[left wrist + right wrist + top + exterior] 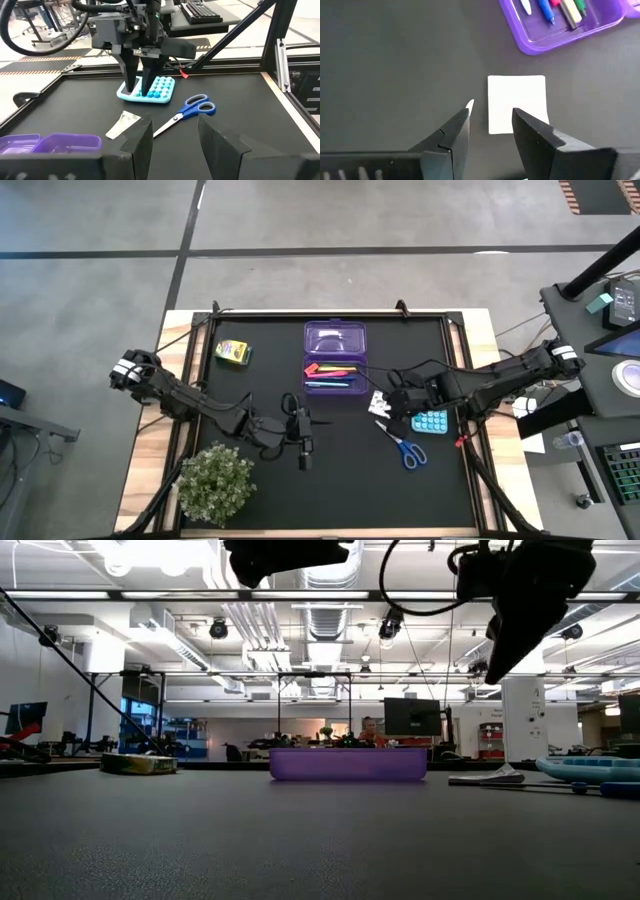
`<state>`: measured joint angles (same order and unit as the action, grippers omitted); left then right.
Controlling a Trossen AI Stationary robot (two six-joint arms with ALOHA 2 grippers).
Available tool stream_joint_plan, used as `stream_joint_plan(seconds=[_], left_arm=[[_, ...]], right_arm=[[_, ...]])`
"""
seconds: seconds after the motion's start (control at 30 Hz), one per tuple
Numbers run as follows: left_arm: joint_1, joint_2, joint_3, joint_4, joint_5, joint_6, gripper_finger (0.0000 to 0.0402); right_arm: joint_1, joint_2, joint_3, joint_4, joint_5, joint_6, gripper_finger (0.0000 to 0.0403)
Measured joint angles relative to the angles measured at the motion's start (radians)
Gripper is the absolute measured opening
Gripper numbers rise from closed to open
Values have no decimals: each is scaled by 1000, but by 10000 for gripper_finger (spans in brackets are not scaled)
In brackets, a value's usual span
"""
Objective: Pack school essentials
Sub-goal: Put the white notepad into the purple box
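An open purple pencil box (335, 352) sits at the table's middle far side. Several coloured pens (560, 10) lie in its near tray. A white square (516, 102) lies flat on the mat just right of the box, and also shows in the high view (378, 402). My right gripper (490, 125) hovers open above the square, fingers pointing down, clear of the table (500, 665). Blue-handled scissors (403, 445) and a teal tray (430, 422) lie nearby. The crayon box (232, 352) lies far left. My left gripper (175, 135) is open and empty at the table's middle (308, 425).
A bushy potted plant (215, 480) stands at the near left corner, beside my left arm. A black frame rail (460, 380) borders the mat. Bare mat lies between the box and the near edge. A person (372, 730) sits far off in the room.
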<state>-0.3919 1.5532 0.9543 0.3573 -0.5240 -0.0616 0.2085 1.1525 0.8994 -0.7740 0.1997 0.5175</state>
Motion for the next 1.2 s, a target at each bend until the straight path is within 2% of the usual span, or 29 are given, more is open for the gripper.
stream_joint_plan(seconds=[0.3, 0.67, 1.07, 1.2], left_arm=[[2, 0, -8, 0, -2, -3, 139], [4, 0, -11, 1, -6, -4, 138], [6, 0, -12, 1, -8, -3, 138], [6, 0, -12, 1, -8, -4, 138]], right_arm=[[-21, 52, 12, 12, 2, -47, 139], [-27, 89, 12, 9, 2, -19, 139], [-46, 267, 12, 6, -3, 7, 139], [-73, 293, 12, -3, -55, 58, 139]])
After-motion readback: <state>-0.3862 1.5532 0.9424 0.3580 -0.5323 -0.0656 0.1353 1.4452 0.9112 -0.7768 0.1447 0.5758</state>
